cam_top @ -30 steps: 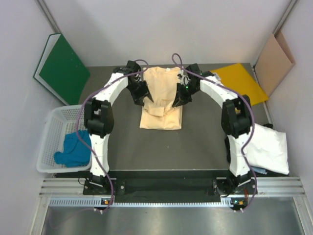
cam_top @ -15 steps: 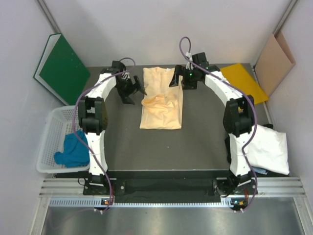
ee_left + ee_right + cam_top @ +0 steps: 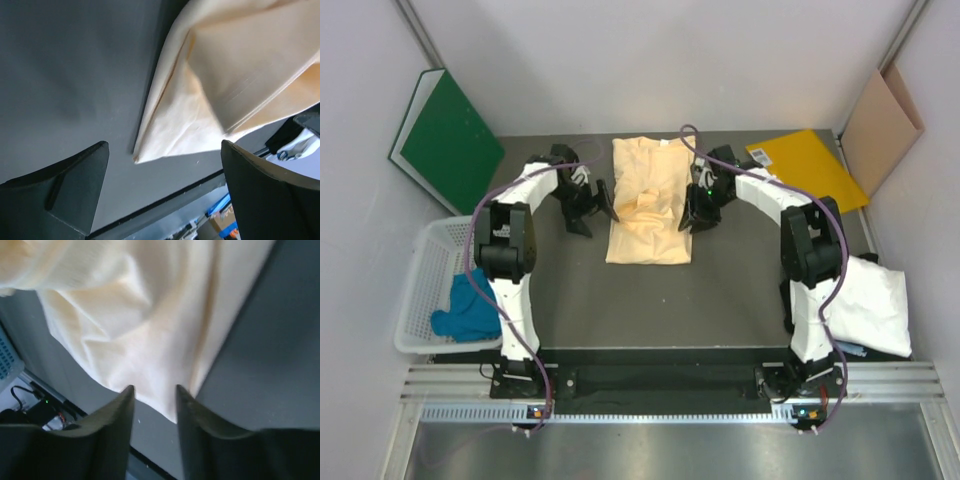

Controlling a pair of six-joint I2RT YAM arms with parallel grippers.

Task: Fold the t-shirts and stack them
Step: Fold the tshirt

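Looks like they're mid-fold on the peach t-shirt (image 3: 650,215), which sits in the middle of the table. It's already a long narrow strip with the sleeves tucked in and the collar at the far end. My guess is the end-to-end fold comes next.

The left gripper (image 3: 593,212) hangs just off the shirt's left edge with its jaws spread wide and nothing in them. From its wrist view you see the shirt's near left corner lying flat ahead of it. The right gripper (image 3: 698,215) is over the shirt's right edge with its jaws pulled in to a slim gap. Honestly can't tell if it's nipping cloth or just above it.

The near half of the shirt is flat, but there's a rumpled ridge across the middle. I reckon that needs flattening, or both arms need to lift matching corners together, or it folds crooked.

The teal-blue shirt (image 3: 470,305) is in the basket (image 3: 420,260) well left of the peach one, and the white shirt (image 3: 868,300) is well to its right
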